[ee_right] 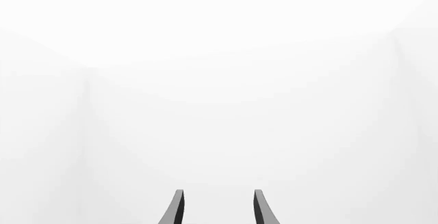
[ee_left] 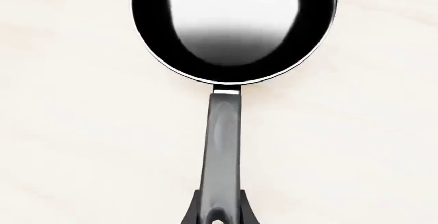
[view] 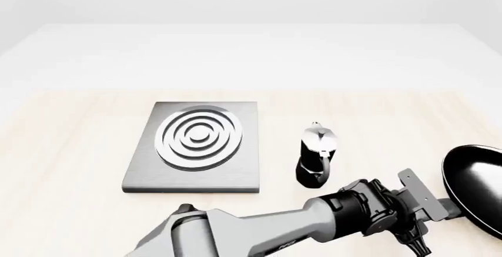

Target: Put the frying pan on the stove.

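The pale wooden table [view: 70,151] fills the lower part of the front view and carries everything else. The left arm [view: 267,230] is the largest body over it, reaching from the bottom edge across to the far right side of the table. The stove [view: 145,172], a flat grey square slab with concentric silver rings at its middle, lies left of centre and well apart from the pan. The frying pan [view: 474,177] rests on the table at the right edge of the front view, partly cut off by the frame; in the left wrist view its black bowl with a pale glossy inside lies ahead and its long dark grey handle [ee_left: 222,147] runs back toward the camera. The moka pot [view: 317,157], black below and silver above, stands upright between the stove and the pan, just beyond the left arm's wrist. The left gripper [ee_left: 217,215] has its two dark fingers [ee_left: 192,214] pressed against either side of the slotted handle end, clamped on it. The right gripper [ee_right: 217,206] faces only blank white backdrop, its fingers apart with nothing between them
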`<control>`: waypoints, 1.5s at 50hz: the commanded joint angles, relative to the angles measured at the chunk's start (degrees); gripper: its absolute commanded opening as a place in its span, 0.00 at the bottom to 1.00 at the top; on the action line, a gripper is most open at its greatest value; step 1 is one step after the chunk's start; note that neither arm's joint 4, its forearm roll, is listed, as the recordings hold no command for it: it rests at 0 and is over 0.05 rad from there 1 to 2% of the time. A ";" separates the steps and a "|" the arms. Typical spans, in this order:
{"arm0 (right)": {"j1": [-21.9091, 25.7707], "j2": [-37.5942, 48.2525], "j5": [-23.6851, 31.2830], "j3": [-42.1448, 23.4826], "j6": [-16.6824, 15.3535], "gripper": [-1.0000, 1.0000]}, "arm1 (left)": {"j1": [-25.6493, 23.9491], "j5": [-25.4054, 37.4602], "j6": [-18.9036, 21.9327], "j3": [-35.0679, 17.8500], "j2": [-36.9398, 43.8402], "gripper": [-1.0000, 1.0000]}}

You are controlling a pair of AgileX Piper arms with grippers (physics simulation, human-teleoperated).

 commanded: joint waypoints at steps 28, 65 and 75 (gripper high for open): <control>1.33 0.00 0.35 -0.07 -1.14 1.00 | 2.49 -3.69 -0.81 2.08 -7.83 0.00; 1.71 0.00 0.50 0.04 -1.37 1.00 | 8.85 2.27 1.75 -4.54 -9.24 0.00; 2.09 0.00 0.59 0.01 -1.89 1.00 | 10.04 2.80 2.07 -4.86 -10.48 0.00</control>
